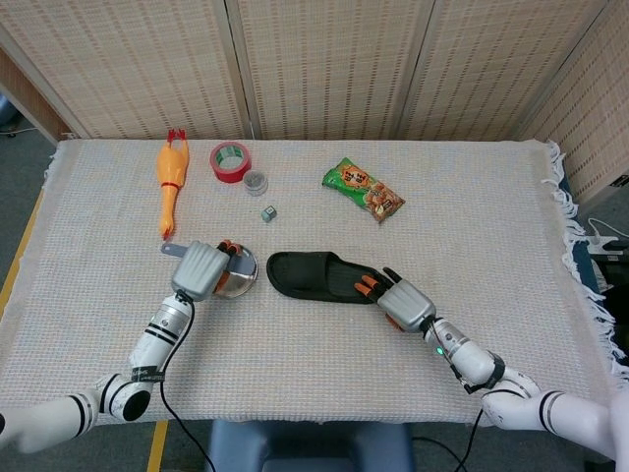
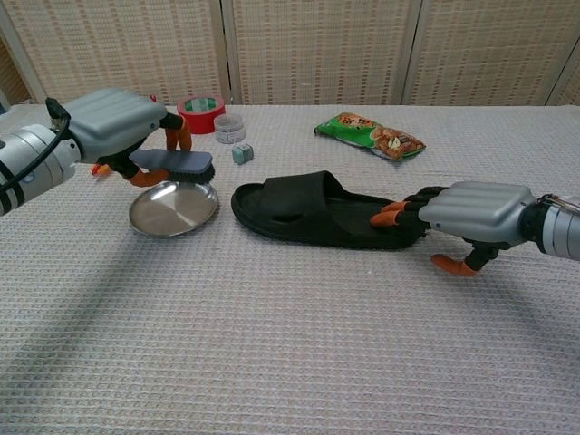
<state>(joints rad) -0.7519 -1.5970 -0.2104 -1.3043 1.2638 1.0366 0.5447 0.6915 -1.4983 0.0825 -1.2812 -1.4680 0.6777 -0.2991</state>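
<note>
Left hand (image 2: 113,122) gripping brush (image 2: 172,162) above steel dish (image 2: 173,207). Right hand (image 2: 471,216), fingers spread, touching slipper (image 2: 317,213) heel on tabletop (image 2: 290,344). Best to pin heel firmly, keep bristles level.

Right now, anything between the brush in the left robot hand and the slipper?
Only bare tablecloth. In the chest view the brush, held by the left robot hand, hangs above the steel dish; a strip of cloth separates the dish from the slipper.
</note>
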